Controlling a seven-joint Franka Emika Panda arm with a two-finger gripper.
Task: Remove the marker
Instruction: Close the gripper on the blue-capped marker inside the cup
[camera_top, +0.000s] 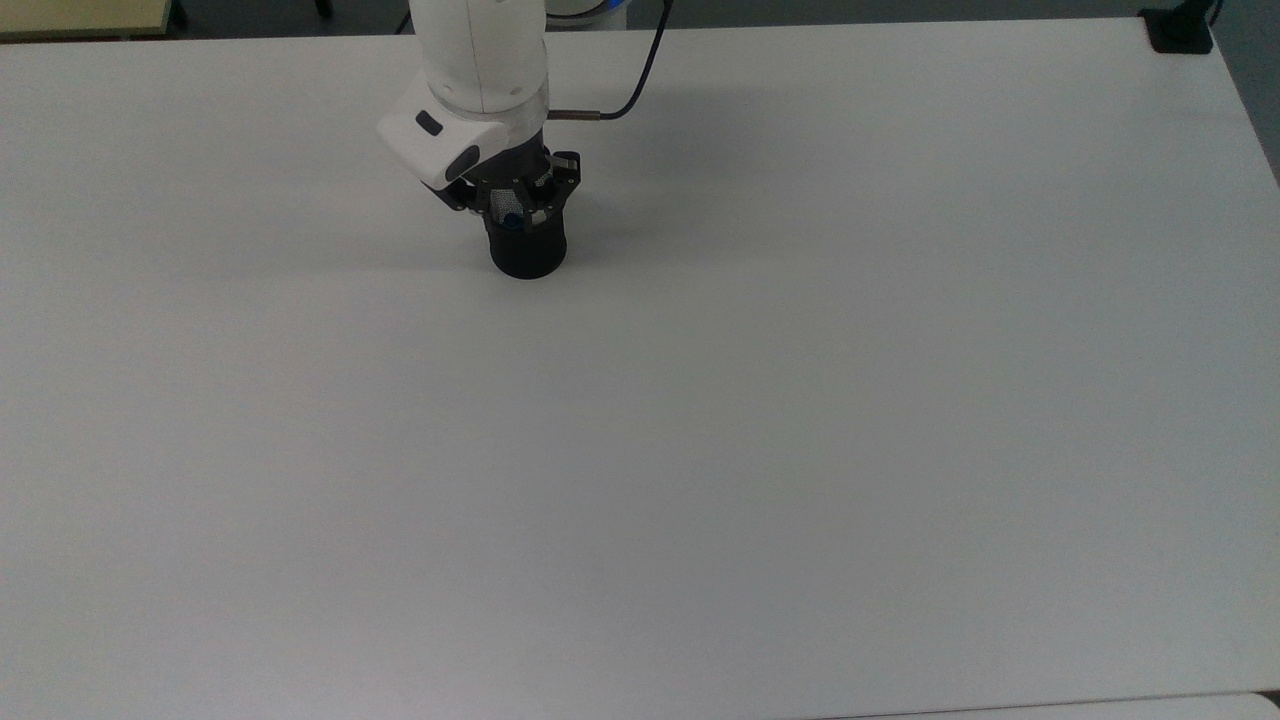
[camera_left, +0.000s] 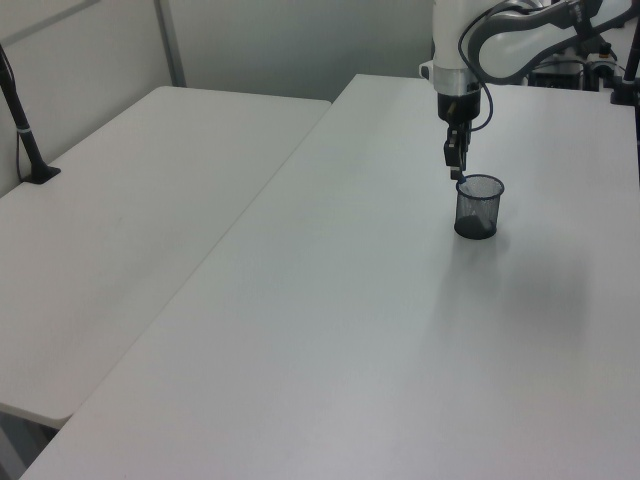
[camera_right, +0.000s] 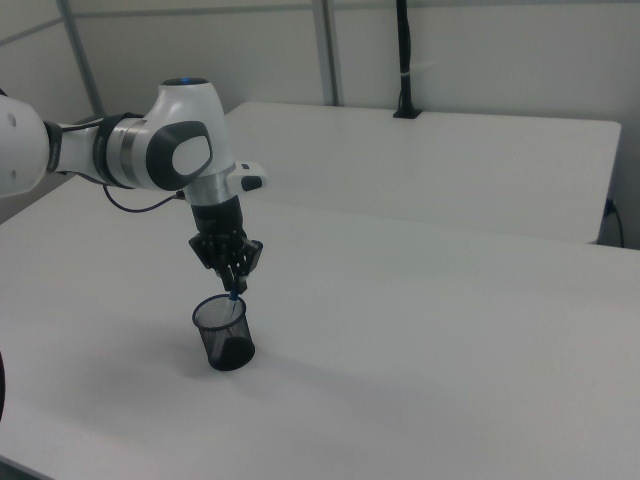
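Black mesh forms the cup (camera_right: 224, 334) in which the marker (camera_top: 511, 219) is stood, its blue cap just clearing the rim. The gripper (camera_right: 234, 287) is seen directly above the cup on the white table (camera_top: 800, 400), its fingers drawn narrow about the cap.

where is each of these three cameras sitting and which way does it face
Top view: high above the white table, looking down from the side opposite the arm's base; the arm's wrist and the gripper over the black mesh cup show.
Left view: raised at one end of the table, looking along it; the forearm and gripper show.
Right view: raised at the other side, facing back across; the white elbow link shows, with the gripper at the marker.
All three share the mesh cup and gripper.
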